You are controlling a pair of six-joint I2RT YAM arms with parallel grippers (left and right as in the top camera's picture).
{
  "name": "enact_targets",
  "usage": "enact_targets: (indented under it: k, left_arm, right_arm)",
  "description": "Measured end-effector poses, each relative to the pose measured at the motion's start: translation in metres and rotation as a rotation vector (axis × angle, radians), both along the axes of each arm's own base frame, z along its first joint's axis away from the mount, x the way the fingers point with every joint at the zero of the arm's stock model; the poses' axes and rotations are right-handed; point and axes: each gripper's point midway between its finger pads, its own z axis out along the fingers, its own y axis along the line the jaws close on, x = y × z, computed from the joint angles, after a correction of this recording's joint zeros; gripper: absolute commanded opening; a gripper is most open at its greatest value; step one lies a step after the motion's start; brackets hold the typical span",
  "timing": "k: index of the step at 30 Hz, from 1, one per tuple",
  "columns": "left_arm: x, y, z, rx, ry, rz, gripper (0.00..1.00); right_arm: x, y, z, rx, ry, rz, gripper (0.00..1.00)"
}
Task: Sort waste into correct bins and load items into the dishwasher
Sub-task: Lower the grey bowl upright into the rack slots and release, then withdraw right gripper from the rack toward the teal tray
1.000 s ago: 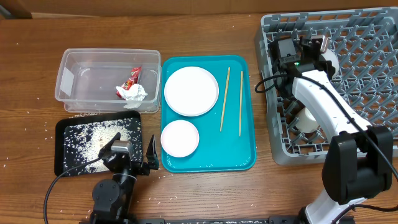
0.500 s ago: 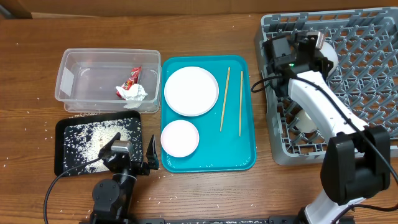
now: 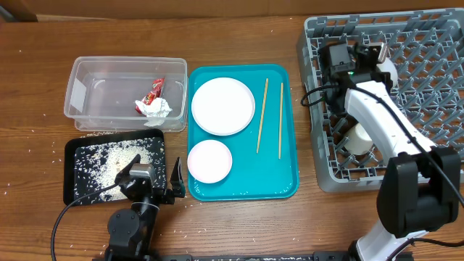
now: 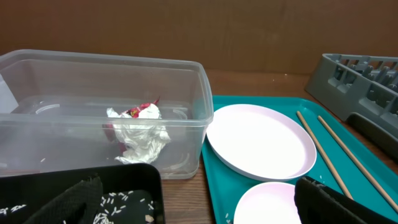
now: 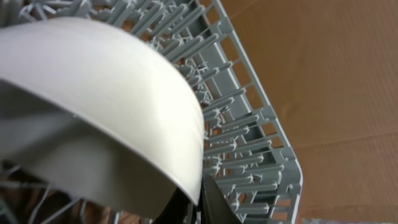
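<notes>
Bowl (image 5: pixel 93 81) rim pinched in R jaws, near rack (image 3: pixel 428 94) corner | L jaws spread beside black tray (image 3: pixel 68 170) edge

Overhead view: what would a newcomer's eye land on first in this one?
The bright teal serving tray at the table's centre, carrying a large round white plate, a small white plate and two thin wooden chopsticks. At right, the right gripper holds a deep white bowl by its rim over the large grey plastic dish rack.
</notes>
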Motion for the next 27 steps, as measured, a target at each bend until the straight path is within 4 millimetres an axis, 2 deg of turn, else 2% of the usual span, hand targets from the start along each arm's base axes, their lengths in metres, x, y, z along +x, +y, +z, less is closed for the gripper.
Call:
enact_targets:
  k: [5, 10, 17, 22, 25, 27]
  left_arm:
    - [0.000, 0.000, 0.000, 0.000, 0.000, 0.000, 1.00]
    - [0.000, 0.000, 0.000, 0.000, 0.000, 0.000, 1.00]
    - [0.000, 0.000, 0.000, 0.000, 0.000, 0.000, 1.00]
    - [0.000, 0.000, 0.000, 0.000, 0.000, 0.000, 1.00]
    - [0.000, 0.000, 0.000, 0.000, 0.000, 0.000, 1.00]
    - [0.000, 0.000, 0.000, 0.000, 0.000, 0.000, 1.00]
  right_arm:
    - [-0.004, 0.014, -0.003, 0.007, 0.018, 0.023, 0.05]
    - [-0.010, 0.034, -0.009, 0.028, 0.066, 0.071, 0.24]
    - [-0.018, 0.080, -0.012, 0.089, 0.160, 0.188, 0.34]
    - [-0.016, 0.121, -0.002, 0.270, 0.153, 0.251, 0.38]
    - [-0.016, 0.153, 0.007, 0.488, 0.127, 0.296, 0.44]
    - [-0.020, 0.179, 0.014, 0.660, 0.121, 0.348, 0.45]
